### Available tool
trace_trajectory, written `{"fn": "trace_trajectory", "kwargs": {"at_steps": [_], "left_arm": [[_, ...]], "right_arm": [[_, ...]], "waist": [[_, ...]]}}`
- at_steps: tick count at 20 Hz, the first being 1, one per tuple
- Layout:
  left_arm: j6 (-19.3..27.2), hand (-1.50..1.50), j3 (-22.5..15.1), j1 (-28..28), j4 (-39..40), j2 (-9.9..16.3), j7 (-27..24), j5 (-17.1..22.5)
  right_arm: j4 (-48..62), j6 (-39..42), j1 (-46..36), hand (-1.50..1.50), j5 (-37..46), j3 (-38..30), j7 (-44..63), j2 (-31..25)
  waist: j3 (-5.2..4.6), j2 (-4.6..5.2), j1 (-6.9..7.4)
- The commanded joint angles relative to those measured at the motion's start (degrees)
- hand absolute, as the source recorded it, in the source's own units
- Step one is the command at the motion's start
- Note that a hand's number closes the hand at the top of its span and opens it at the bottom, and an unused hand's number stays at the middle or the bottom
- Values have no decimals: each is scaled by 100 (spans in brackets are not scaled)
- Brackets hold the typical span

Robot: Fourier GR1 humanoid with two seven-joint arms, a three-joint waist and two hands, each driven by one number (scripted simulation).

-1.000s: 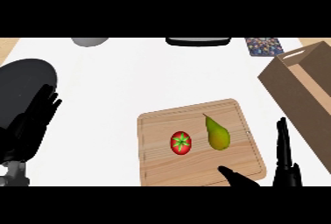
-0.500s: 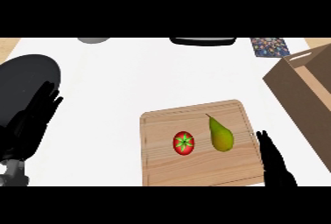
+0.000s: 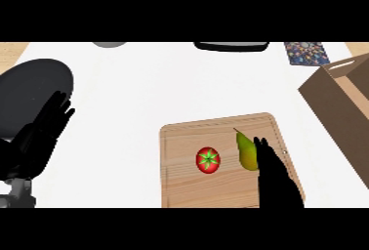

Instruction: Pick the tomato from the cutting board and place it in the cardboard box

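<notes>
A red tomato (image 3: 207, 159) with a green star-shaped top lies on the wooden cutting board (image 3: 186, 183), left of a green pear (image 3: 246, 151). My right hand (image 3: 276, 183) is over the board's right part, fingers straight and pointing away, its tips beside the pear's right side; the pear lies between it and the tomato. The brown cardboard box (image 3: 344, 105) stands open at the right edge. My left hand (image 3: 39, 136) rests open at the far left, fingers up, holding nothing.
A large dark round object (image 3: 29, 95) lies under and behind the left hand. At the back edge sit a grey round item (image 3: 110, 44), a black tray-like item (image 3: 232, 46) and a patterned card (image 3: 306, 52). White counter surrounds the board.
My right hand has moved left and forward from the board's right edge onto the board, up to the pear. The view has shifted slightly. The left hand stays put.
</notes>
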Motion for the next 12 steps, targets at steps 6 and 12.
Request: {"fn": "trace_trajectory", "kwargs": {"at_steps": [6,12], "left_arm": [[-129,0,122,3,221,-51,-66,55],[-36,0,130,159,55,-109,-15,-37]], "right_arm": [[559,1477,-1257,-150,-23,-140,1983,1261],[651,1587,-1438,-150,-188,-173,1990,1277]], "waist": [[33,4,-101],[40,-19,-146]]}}
